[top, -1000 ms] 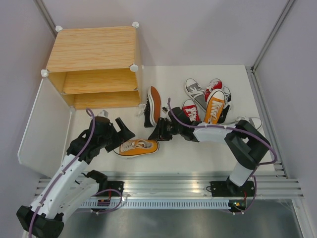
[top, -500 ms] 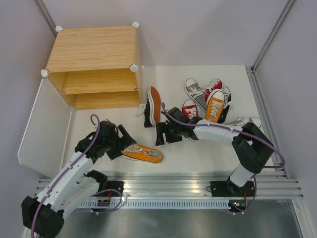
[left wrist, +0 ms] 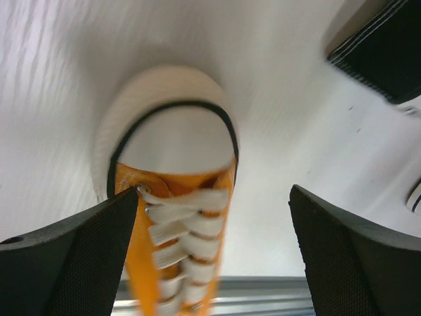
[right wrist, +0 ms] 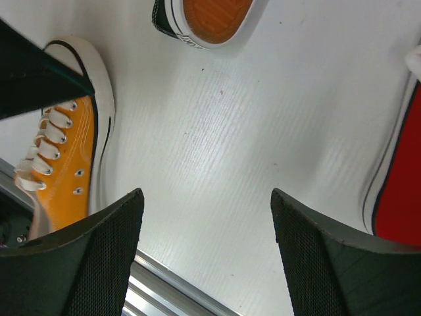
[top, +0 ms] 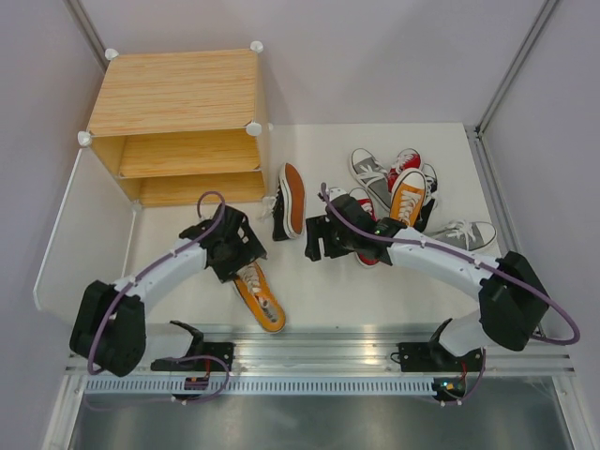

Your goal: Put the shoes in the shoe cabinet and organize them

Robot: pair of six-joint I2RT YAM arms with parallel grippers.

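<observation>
The left arm reaches from the near left corner across the surface, elbow low and wrist turned toward the near edge. The left fingers stand spread wide, released. They straddle the laced front of an orange shoe without clamping it. That shoe lies upright on its sole by the near edge, left of the middle, with its white toe cap pointing past the fingers in the left wrist view.

The right arm stretches long and low from the near right toward the middle. The right fingers are also spread apart, holding nothing, with only bare surface between them.

A black shoe lies on its side, orange sole showing, just beside the shoe cabinet. The cabinet stands in the far left corner with its white door swung open along the left edge.

The other shoes cluster toward the far right. They are a grey shoe, a red shoe, a second orange shoe and another red shoe partly under the right arm. A second grey shoe lies by the right edge.
</observation>
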